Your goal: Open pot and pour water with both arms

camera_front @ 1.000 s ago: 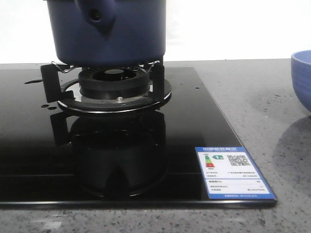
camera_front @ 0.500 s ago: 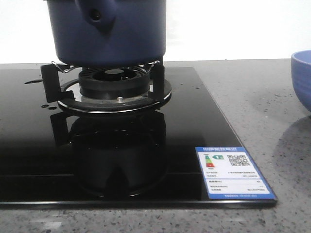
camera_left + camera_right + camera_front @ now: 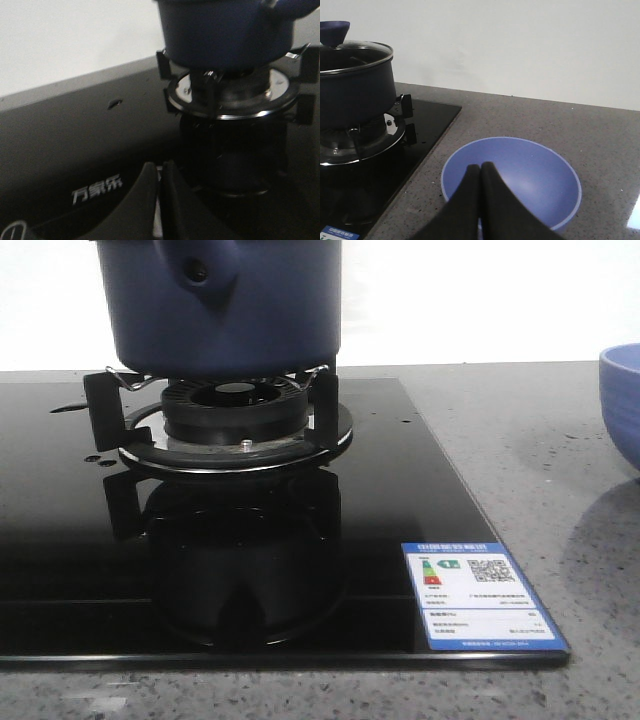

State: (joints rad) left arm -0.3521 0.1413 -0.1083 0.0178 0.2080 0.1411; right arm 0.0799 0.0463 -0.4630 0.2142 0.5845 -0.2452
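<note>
The dark navy-blue pot [image 3: 225, 305] stands on the burner's metal supports on the black stove top, its stubby holed knob [image 3: 198, 270] facing the camera. It also shows in the left wrist view [image 3: 225, 32] and in the right wrist view [image 3: 352, 87], where a glass lid [image 3: 350, 52] with a blue knob [image 3: 333, 31] covers it. My left gripper [image 3: 160, 167] is shut and empty, low over the black glass, short of the burner. My right gripper [image 3: 481, 167] is shut and empty, over the near side of the periwinkle bowl [image 3: 520, 175]. Neither gripper shows in the front view.
The burner [image 3: 235, 415] with its black pan supports sits on the glossy black stove top [image 3: 420, 510], which carries an energy label [image 3: 478, 595]. The periwinkle bowl [image 3: 622, 400] stands on the grey speckled counter [image 3: 560, 460] to the right of the stove. A white wall is behind.
</note>
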